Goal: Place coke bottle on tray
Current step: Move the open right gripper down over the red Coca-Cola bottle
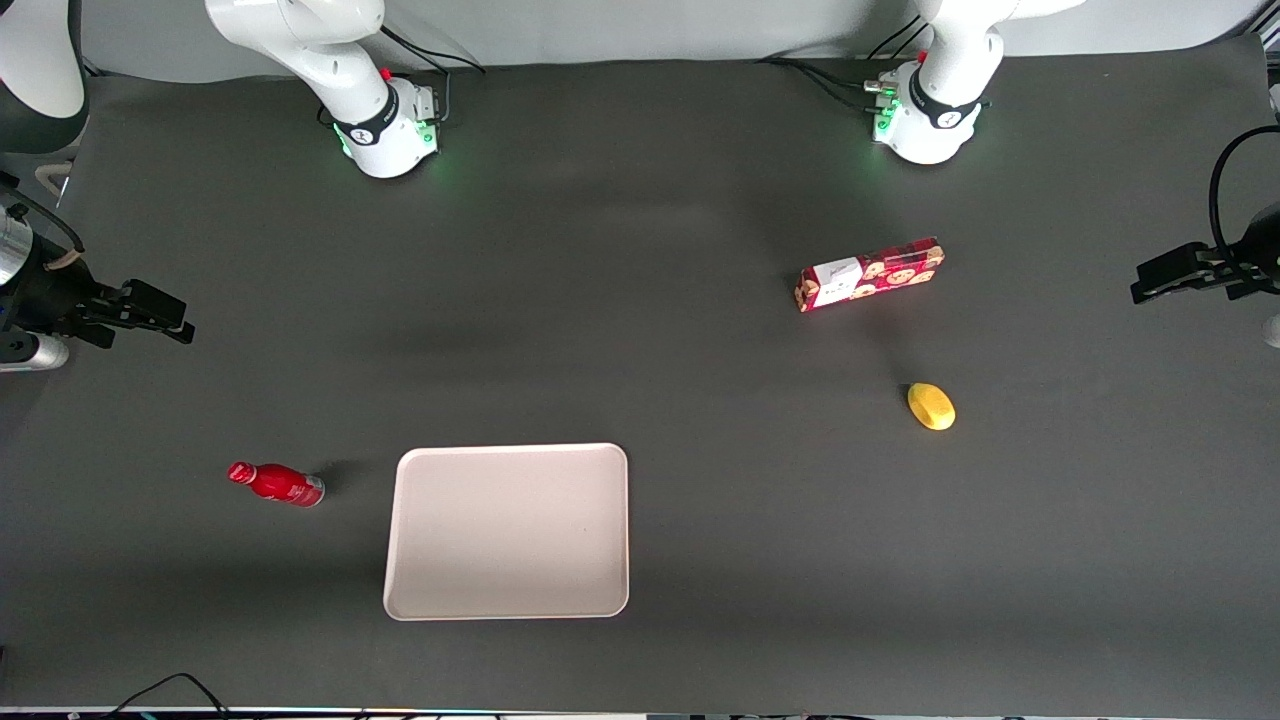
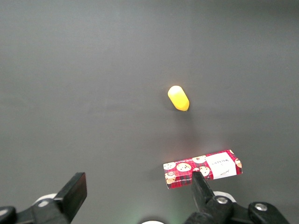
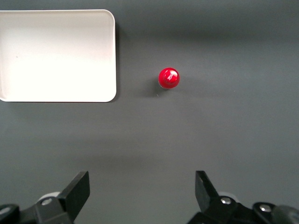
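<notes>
The coke bottle [image 1: 277,483] is small and red with a red cap. It stands on the dark table beside the tray [image 1: 507,530], toward the working arm's end. The tray is large, flat, pale cream-pink and holds nothing. In the right wrist view the bottle [image 3: 168,78] shows from above as a red round cap, apart from the tray [image 3: 56,56]. My right gripper [image 1: 170,315] hangs above the table, farther from the front camera than the bottle. It [image 3: 142,184] is open and empty, with the jaws wide apart.
A long red snack box with cookie pictures [image 1: 870,274] lies toward the parked arm's end of the table; it also shows in the left wrist view [image 2: 202,169]. A yellow lemon-like object [image 1: 931,406] lies nearer the front camera than the box.
</notes>
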You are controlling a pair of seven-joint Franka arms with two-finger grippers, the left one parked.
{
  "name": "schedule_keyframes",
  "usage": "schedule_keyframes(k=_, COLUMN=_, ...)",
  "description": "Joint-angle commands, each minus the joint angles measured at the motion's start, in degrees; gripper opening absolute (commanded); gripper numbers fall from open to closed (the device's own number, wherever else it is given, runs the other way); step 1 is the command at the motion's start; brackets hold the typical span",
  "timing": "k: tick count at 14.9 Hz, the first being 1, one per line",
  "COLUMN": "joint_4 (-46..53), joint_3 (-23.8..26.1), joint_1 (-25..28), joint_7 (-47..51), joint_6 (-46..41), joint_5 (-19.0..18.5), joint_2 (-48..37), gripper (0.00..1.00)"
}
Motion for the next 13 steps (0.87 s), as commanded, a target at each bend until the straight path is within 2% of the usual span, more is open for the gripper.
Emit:
schedule_keyframes(k=1, joint_4=0.9, joint_3=-0.68, joint_1=0.61, joint_7=0.81, joint_6=-0.12, joint_5=1.31, joint_2=0.25, gripper=1.0)
schedule_keyframes(k=10, joint_4=7.83, joint_3=-0.77, joint_1=0.61, joint_7=0.11, joint_6=-1.71, joint_5=1.31, joint_2=5.7, gripper=1.0)
schedule_keyframes(k=13, joint_4=14.23, joint_3=-0.77, joint_1=0.43, joint_7=-0.07, joint_6=-1.62, joint_5=1.31, joint_2=11.74, gripper=1.0)
